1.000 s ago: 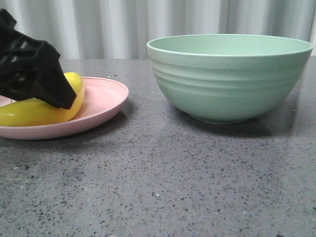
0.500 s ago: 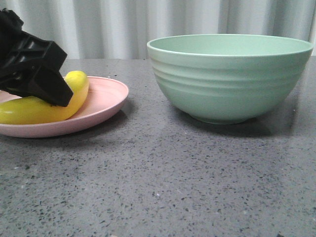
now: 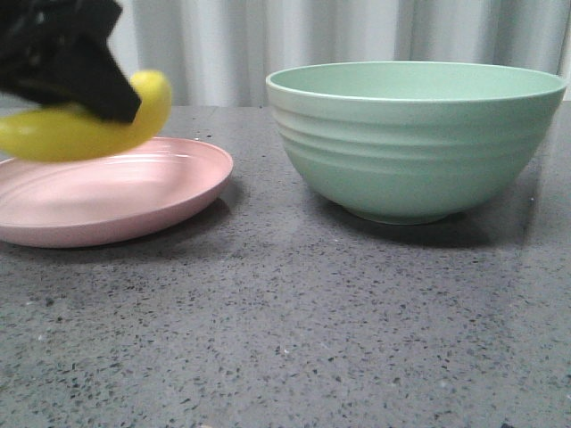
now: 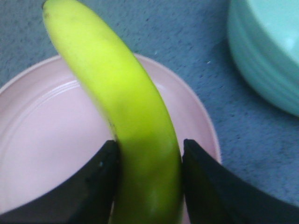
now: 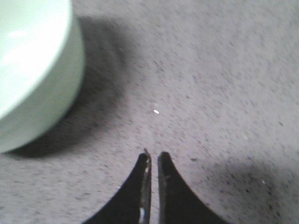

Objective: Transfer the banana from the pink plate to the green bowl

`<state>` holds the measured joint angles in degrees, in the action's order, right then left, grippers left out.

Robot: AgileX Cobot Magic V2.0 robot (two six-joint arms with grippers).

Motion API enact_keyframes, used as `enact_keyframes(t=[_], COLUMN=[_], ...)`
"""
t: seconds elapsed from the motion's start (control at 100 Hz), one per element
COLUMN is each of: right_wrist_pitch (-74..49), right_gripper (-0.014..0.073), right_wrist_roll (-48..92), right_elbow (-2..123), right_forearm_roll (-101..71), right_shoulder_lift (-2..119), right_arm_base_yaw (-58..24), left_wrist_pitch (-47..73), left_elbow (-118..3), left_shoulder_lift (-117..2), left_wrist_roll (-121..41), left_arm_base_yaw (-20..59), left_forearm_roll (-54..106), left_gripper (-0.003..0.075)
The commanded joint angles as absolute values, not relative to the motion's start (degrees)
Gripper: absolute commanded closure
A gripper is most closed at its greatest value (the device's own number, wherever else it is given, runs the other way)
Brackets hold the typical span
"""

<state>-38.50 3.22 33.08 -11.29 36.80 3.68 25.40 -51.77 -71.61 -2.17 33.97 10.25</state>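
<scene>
My left gripper [image 3: 98, 94] is shut on the yellow banana [image 3: 80, 125] and holds it in the air just above the pink plate [image 3: 116, 201] at the left. In the left wrist view the banana [image 4: 126, 107] runs between the two black fingers [image 4: 93, 182] of the left gripper [image 4: 149, 149], over the pink plate [image 4: 42, 140]. The green bowl [image 3: 415, 143] stands at the right, empty as far as I see; it also shows in the left wrist view [image 4: 271, 51]. My right gripper [image 5: 153, 156] is shut and empty above bare table, beside the green bowl [image 5: 32, 70].
The grey speckled table [image 3: 285, 321] stretches in front of the plate and the bowl. A pale curtain [image 3: 268, 45] hangs behind the table.
My left gripper has lifted the banana off the pink plate; it now hangs above the plate. The bowl and plate have not moved.
</scene>
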Motion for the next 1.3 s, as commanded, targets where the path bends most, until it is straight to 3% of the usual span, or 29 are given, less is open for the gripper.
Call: enact_keyframes(t=[0.0, 0.18, 0.27, 0.48, 0.8, 1.19, 1.29], right_wrist_pitch=[-37.3, -38.3, -38.3, -35.9, -26.5, -26.0, -26.3], right_gripper=[0.0571, 0.0258, 0.0181, 0.0188, 0.0188, 0.0191, 0.0269], right_wrist_roll=[4.5, 5.9, 6.0, 6.0, 6.0, 6.0, 6.1], right_elbow=[38.3, 43.9, 46.5, 50.9, 55.7, 60.3, 60.3], right_forearm_roll=[-13.0, -21.3, -26.5, -33.6, -39.5, -42.2, -42.2], right_shoulder_lift=[37.7, 40.4, 43.0, 50.9, 65.4, 75.0, 75.0], right_arm_base_yaw=[1.9, -2.7, -5.1, -12.2, -22.1, -23.4, -23.4], left_wrist_pitch=[22.2, 22.2, 21.4, 19.4, 19.2, 19.0, 18.7], left_elbow=[-54.6, -55.2, -55.2, -55.4, -55.6, -55.9, -55.9], left_shoulder_lift=[-68.6, -68.2, -68.2, -68.3, -68.3, -68.3, -68.3], left_wrist_roll=[-2.3, -2.8, -2.8, -2.8, -2.8, -3.6, -3.8], left_arm_base_yaw=[37.1, 45.8, 49.5, 54.8, 55.5, 55.5, 55.5], left_forearm_roll=[11.2, 11.2, 11.4, 12.3, 13.6, 13.6, 13.6], left_gripper=[0.051, 0.051, 0.051, 0.051, 0.051, 0.051, 0.0507])
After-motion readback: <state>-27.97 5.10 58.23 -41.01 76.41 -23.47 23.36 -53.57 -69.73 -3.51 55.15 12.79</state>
